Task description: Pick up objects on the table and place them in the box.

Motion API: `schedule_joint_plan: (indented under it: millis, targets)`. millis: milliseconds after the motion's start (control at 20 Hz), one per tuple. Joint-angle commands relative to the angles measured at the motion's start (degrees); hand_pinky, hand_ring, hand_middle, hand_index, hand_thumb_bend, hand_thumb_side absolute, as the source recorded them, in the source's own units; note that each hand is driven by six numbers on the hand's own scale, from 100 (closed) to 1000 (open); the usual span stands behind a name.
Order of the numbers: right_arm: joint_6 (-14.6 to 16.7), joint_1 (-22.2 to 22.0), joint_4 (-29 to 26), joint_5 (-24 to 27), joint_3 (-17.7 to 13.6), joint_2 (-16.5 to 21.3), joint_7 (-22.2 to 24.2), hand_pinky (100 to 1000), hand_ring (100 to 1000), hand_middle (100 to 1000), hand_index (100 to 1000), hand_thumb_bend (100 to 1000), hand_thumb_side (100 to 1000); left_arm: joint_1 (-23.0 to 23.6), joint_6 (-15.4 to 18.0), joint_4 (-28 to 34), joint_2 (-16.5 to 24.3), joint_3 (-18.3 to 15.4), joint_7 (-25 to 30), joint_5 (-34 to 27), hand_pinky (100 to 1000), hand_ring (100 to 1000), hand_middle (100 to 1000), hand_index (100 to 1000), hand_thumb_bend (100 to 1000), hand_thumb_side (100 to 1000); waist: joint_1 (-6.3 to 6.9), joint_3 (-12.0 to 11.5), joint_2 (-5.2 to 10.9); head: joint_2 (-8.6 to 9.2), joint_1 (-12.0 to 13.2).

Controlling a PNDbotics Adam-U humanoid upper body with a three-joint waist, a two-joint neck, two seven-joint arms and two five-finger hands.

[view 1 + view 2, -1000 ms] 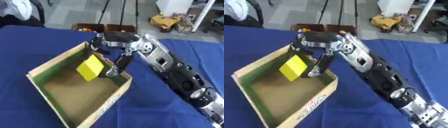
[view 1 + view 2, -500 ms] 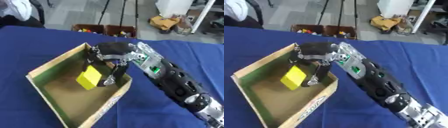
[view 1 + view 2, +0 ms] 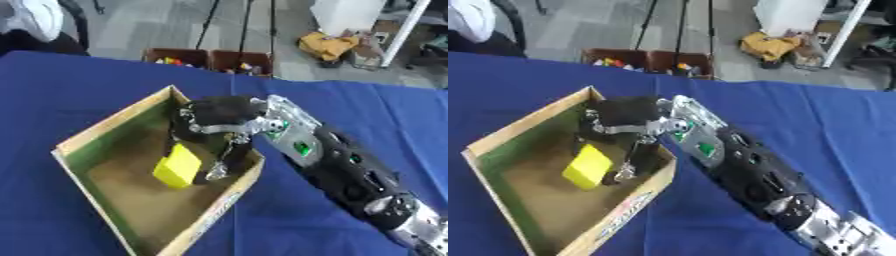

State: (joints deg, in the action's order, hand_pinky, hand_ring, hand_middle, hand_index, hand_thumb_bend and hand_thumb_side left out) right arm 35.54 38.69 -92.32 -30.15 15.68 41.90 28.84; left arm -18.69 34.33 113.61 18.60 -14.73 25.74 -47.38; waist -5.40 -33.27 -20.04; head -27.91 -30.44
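The right hand (image 3: 215, 131) reaches down from its outstretched arm, fingers curled.

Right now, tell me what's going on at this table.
The robot's right hand reaches down into the cardboard box on the blue table, with a yellow block between its fingers and thumb. The block is low inside the box, near the floor, around the middle; whether it already rests on the bottom cannot be told. The fingers are around it, so it has not been let go. The left hand is not in view.
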Motion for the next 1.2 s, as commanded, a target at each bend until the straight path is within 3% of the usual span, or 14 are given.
schedule_joint_plan:
  millis: [50, 200, 350, 500, 850, 1050, 1100, 1150, 1200]
  targets:
    - [1.41, 0.29, -0.18, -0.97, -0.09, 0.56, 0.74, 812, 754, 294, 543, 100, 113, -0.62, -0.1, 0.98, 0.84, -0.49, -0.15, -0.03, 688, 724, 865, 952, 100, 910, -0.57, 0.04, 0.02, 0.68, -0.22]
    - [2.15, 0.04, -0.38, -0.97, -0.18, 0.47, 2.07, 826, 778, 341, 578, 100, 129, -0.71, -0.18, 0.98, 0.85, -0.51, -0.26, -0.01, 688, 724, 865, 952, 100, 911, -0.6, 0.17, 0.01, 0.73, -0.19]
    - [3.29, -0.25, -0.5, -0.24, -0.17, 0.25, 4.58, 881, 857, 530, 709, 469, 437, -0.74, -0.17, 0.98, 0.86, -0.53, -0.37, -0.02, 687, 724, 864, 952, 100, 911, -0.61, 0.12, 0.03, 0.6, -0.21]
    - [4.38, -0.32, -1.09, 2.23, -0.92, 0.29, 6.52, 916, 913, 684, 803, 540, 649, -0.75, -0.26, 0.98, 0.91, -0.56, -0.52, -0.05, 687, 724, 864, 952, 100, 911, -0.65, 0.27, 0.14, 0.52, -0.26]
    - [3.81, -0.9, -4.0, 8.4, -3.37, 1.7, 8.17, 931, 942, 718, 815, 597, 718, -0.79, -0.54, 0.98, 1.05, -0.68, -0.97, 0.07, 686, 724, 862, 952, 100, 911, -0.69, 0.87, 0.37, 0.69, 0.0]
    - [2.36, -1.34, -6.74, 12.96, -4.99, 2.89, 7.92, 933, 941, 677, 806, 576, 749, -0.69, -0.5, 0.98, 1.2, -0.69, -1.12, 0.13, 686, 724, 861, 951, 100, 910, -0.56, 1.28, 0.53, 0.69, 0.19]
    - [1.79, -1.45, -7.78, 14.45, -5.53, 3.32, 7.53, 933, 940, 670, 804, 568, 810, -0.63, -0.47, 0.98, 1.23, -0.71, -1.14, 0.15, 686, 724, 861, 951, 100, 910, -0.53, 1.4, 0.57, 0.71, 0.24]
    - [1.13, -1.59, -8.88, 15.95, -6.05, 3.76, 7.09, 933, 941, 667, 804, 568, 757, -0.58, -0.45, 0.98, 1.26, -0.72, -1.14, 0.18, 686, 723, 861, 951, 100, 910, -0.52, 1.51, 0.59, 0.73, 0.29]
    - [0.26, -1.73, -10.19, 17.81, -6.64, 4.18, 6.44, 934, 940, 647, 796, 550, 758, -0.53, -0.45, 0.98, 1.28, -0.73, -1.14, 0.23, 686, 723, 861, 951, 100, 910, -0.5, 1.65, 0.62, 0.71, 0.34]
